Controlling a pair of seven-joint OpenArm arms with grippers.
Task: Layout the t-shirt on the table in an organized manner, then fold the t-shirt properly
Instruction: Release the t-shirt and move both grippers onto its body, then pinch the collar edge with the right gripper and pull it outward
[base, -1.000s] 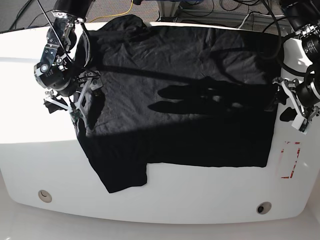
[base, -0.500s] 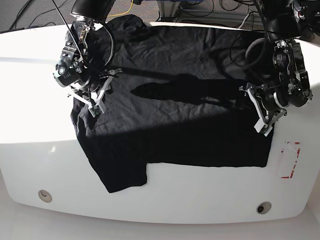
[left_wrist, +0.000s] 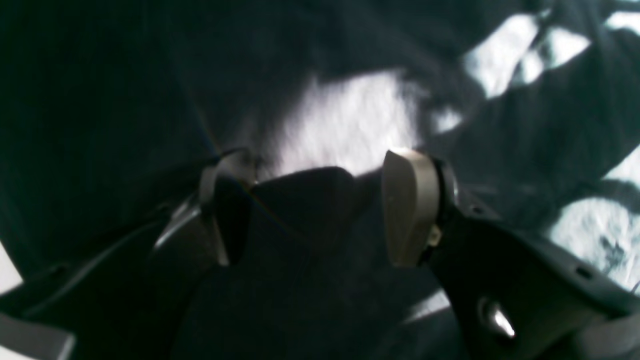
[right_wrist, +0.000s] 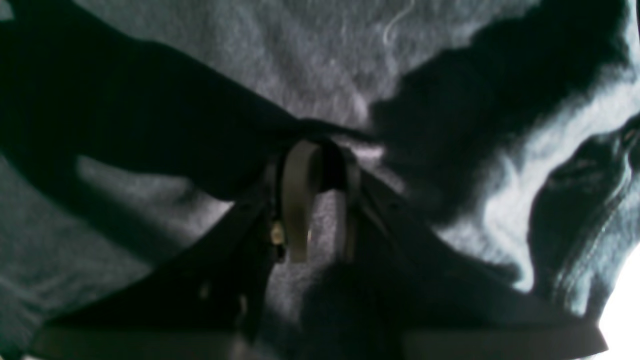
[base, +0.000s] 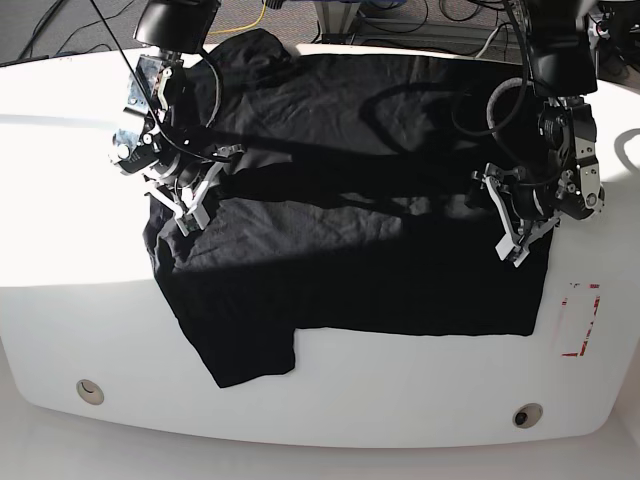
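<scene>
The black t-shirt (base: 350, 240) lies spread on the white table (base: 400, 400), with one sleeve (base: 245, 350) towards the front left. My right gripper (base: 198, 195) is over the shirt's right end, near the hem. In the right wrist view its jaws (right_wrist: 322, 150) stand almost together, with a raised fold of the t-shirt (right_wrist: 200, 60) at their tips. My left gripper (base: 500, 215) is over the shirt's left end. In the left wrist view it (left_wrist: 317, 200) is open, with only the dark t-shirt (left_wrist: 350, 115) under it. No purple patch shows.
A red dashed rectangle mark (base: 580, 320) is on the table just right of the shirt's hem. Two small round holes (base: 90, 390) (base: 527, 415) sit near the front edge. Cables (base: 495, 40) lie behind the table's far edge.
Both arms have moved inward from the shirt's side edges onto the cloth. The arm shadows have shifted up the shirt. The shirt's outline is nearly unchanged.
</scene>
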